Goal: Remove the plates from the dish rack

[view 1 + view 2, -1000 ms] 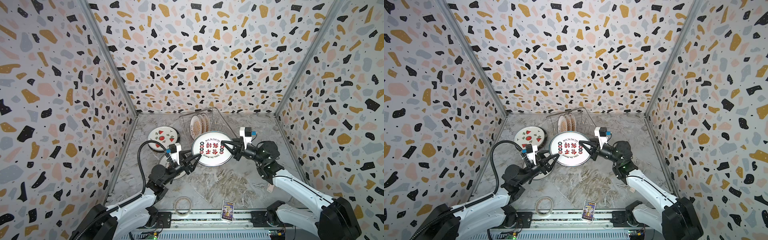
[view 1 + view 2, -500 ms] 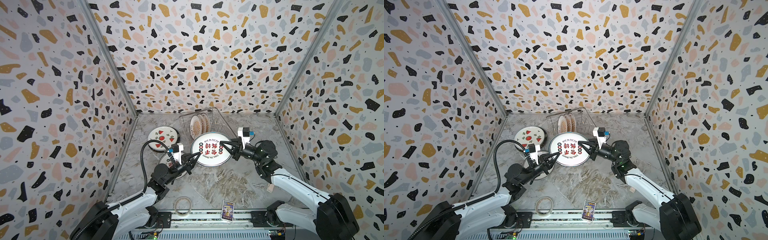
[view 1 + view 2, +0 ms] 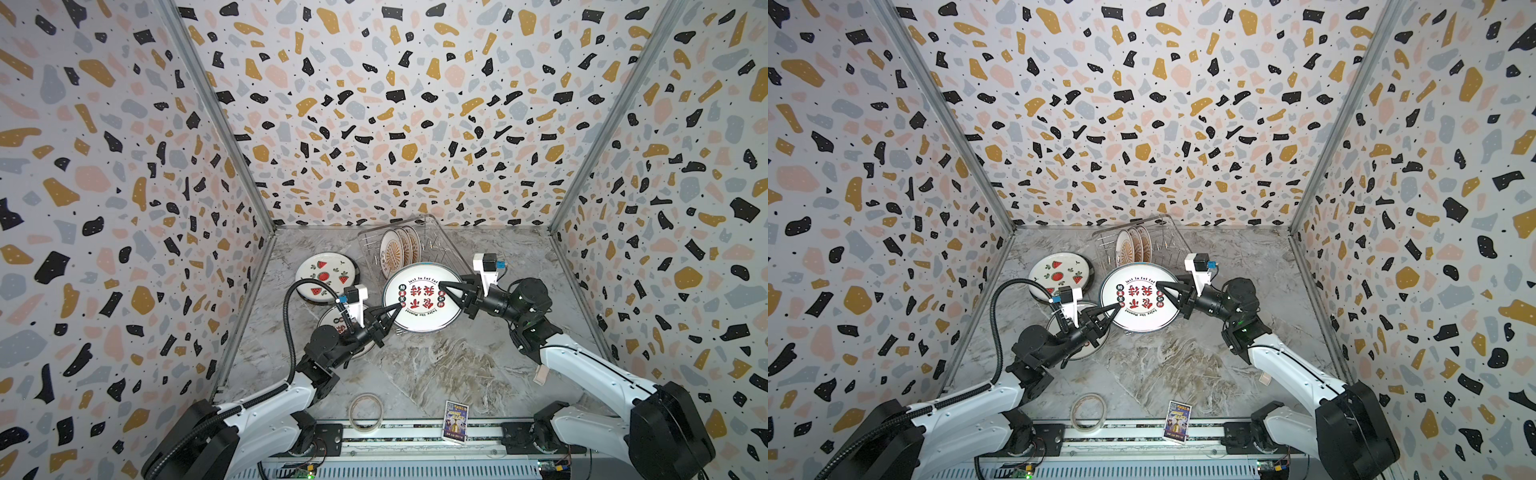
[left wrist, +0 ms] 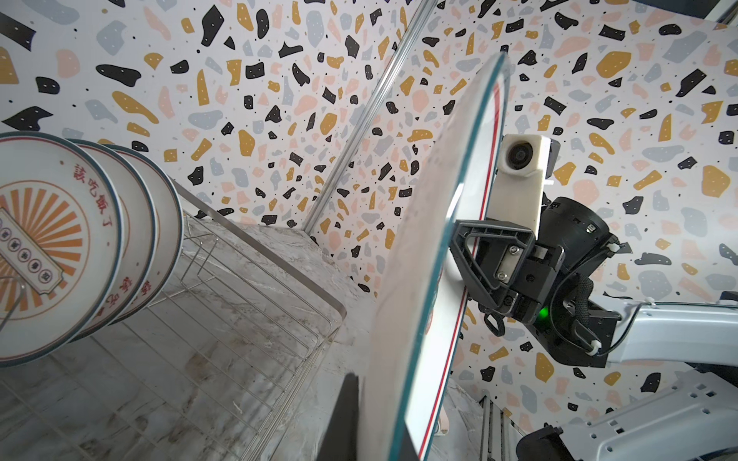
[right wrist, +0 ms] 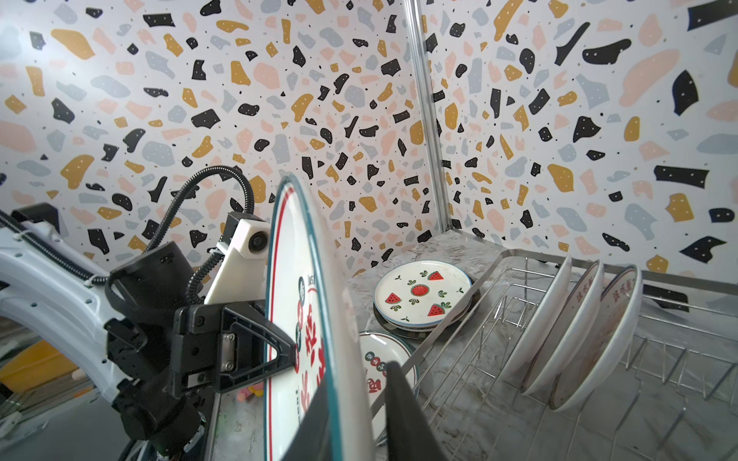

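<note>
Aloft, lettered plate [image 3: 422, 297] tight in left end effector [image 3: 395, 309], right end effector [image 3: 444, 286] loose astride it; dish rack [image 3: 436, 245] just behind.

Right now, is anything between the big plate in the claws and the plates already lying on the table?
Partly. The left claw, gripping the big plate by its rim, hangs over the nearer flat plate. The watermelon plate beyond is uncovered, apart from the arm's cable arcing across its near edge.
</note>
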Robot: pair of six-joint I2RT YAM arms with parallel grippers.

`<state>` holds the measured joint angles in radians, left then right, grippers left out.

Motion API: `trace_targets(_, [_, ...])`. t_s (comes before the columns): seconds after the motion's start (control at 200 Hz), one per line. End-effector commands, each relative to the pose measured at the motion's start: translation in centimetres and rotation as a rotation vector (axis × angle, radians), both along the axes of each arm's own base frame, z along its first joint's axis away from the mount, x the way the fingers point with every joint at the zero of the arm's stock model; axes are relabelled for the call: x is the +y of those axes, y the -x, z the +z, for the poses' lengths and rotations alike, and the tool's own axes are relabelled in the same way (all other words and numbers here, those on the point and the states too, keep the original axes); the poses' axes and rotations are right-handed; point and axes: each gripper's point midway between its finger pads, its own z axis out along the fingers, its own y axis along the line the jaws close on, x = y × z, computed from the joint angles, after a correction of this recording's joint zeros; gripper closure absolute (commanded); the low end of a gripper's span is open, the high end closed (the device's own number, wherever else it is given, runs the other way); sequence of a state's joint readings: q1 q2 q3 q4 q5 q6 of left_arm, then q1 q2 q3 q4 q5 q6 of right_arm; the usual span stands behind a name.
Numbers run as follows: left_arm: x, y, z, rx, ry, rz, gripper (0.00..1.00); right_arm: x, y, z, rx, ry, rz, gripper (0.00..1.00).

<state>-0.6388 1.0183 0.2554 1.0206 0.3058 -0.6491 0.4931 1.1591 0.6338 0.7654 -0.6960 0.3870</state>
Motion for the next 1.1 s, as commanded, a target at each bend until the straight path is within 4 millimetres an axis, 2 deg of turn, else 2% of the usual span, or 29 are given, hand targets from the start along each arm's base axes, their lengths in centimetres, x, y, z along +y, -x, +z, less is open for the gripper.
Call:
trace_targets(0.0, [0.3,1.1,3.8,-0.103,0.083,-0.018,1.0,-0.3,-2.0,1.6,0.009,0.003,-0.088,0.65])
trace_targets(0.115, [0.8,0.4,3.5,-0.066,0.077,0.03,1.0,-0.5,-2.8,1.1,0.053,0.009,-0.129,0.46])
trace_targets(0.185, [0.8,0.0,3.3,-0.044,0.075,0.047,1.0,-0.7,-3.4,0.8,0.074,0.02,-0.161,0.39])
trace_targets(0.35, [1.3,-0.4,3.4,-0.031,0.091,0.074,1.0,-1.0,-4.5,0.0,0.113,0.049,-0.217,0.36])
trace_targets(0.546, [2.3,-1.6,3.1,0.007,0.087,0.166,1.0,-1.4,-4.4,0.1,0.108,0.051,-0.234,0.32])
trace_targets(0.791, [4.2,-2.4,3.2,0.028,0.098,0.268,1.0,-2.5,-4.4,0.6,0.092,0.047,-0.311,0.11])
trace_targets(0.881, [5.3,-2.6,3.5,0.041,0.153,0.271,1.0,-2.9,-4.3,0.9,0.074,0.044,-0.349,0.0])
trace_targets(0.996, [7.1,-3.3,2.9,0.077,0.188,0.321,1.0,-3.1,-4.2,1.4,0.061,0.012,-0.368,0.01])
trace_targets(1.091, [8.2,-3.4,2.8,0.085,0.209,0.354,1.0,-2.0,-3.6,2.0,0.044,0.007,-0.329,0.01])
